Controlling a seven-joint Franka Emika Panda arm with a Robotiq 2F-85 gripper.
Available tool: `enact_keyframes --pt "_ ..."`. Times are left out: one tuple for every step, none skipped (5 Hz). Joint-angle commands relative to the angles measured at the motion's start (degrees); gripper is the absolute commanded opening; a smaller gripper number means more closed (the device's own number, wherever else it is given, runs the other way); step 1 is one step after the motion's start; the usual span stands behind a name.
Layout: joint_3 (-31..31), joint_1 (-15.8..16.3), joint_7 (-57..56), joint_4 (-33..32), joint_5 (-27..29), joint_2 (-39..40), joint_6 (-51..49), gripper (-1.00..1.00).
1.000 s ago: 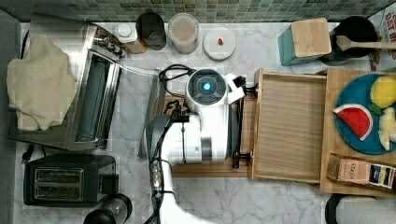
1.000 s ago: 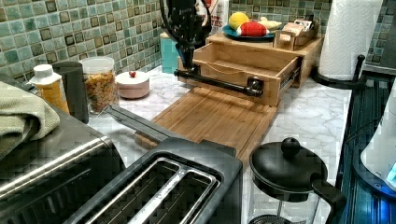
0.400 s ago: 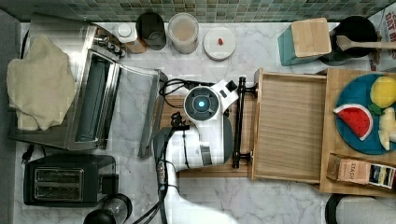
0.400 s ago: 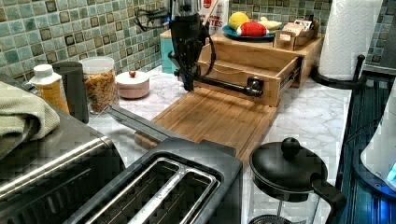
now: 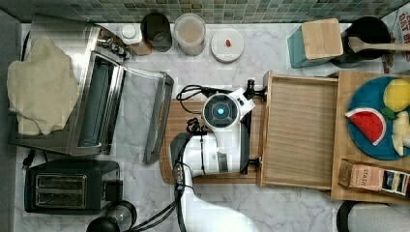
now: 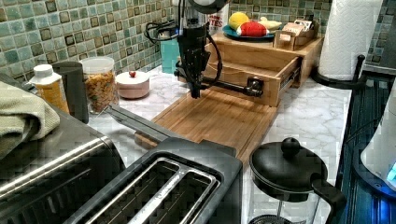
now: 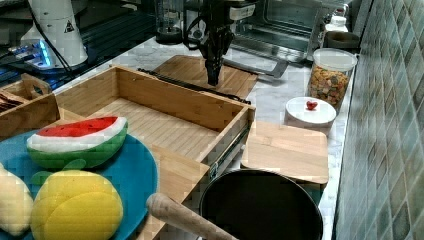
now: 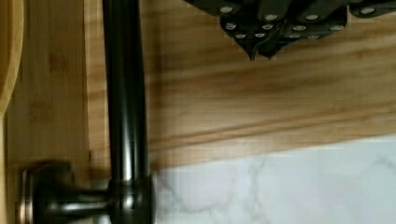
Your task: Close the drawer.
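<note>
The light-wood drawer (image 5: pixel 300 137) stands pulled out from under the wooden box top, toward the top view's left. Its long black bar handle (image 5: pixel 255 126) runs along the front, and the tray is bare inside. My gripper (image 6: pixel 195 92) points straight down, shut with nothing held, just in front of the handle (image 6: pixel 229 86) and low over the cutting board (image 6: pixel 212 116). In the wrist view the closed fingertips (image 8: pixel 259 50) hang beside the handle bar (image 8: pixel 125 93), a short gap away. From the right view, the gripper (image 7: pixel 214 80) is just beyond the drawer (image 7: pixel 165 112) front.
A blue plate (image 5: pixel 374 118) of toy fruit sits on the box top. A toaster oven (image 5: pixel 104 106) with its door down lies at the top view's left of the board. Jars (image 5: pixel 189 33) line the back wall. A glass French press with a black lid (image 6: pixel 289 163) stands near the board's front left corner in the top view.
The gripper has come down toward the cutting board, close to the handle. The drawer has not moved.
</note>
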Motion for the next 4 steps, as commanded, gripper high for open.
enact_keyframes --pt "-5.0 -3.3 -1.5 -1.9 -6.0 -3.1 -1.6 -1.00" --pt "-6.3 -5.7 -8.0 -2.4 -5.0 -3.1 1.3 -1.00" --pt "-8.3 -7.4 -12.2 -2.8 -4.7 -3.8 4.5 -1.00" --pt "-10.7 -8.1 -15.0 -3.1 -3.2 -4.1 6.8 -1.00"
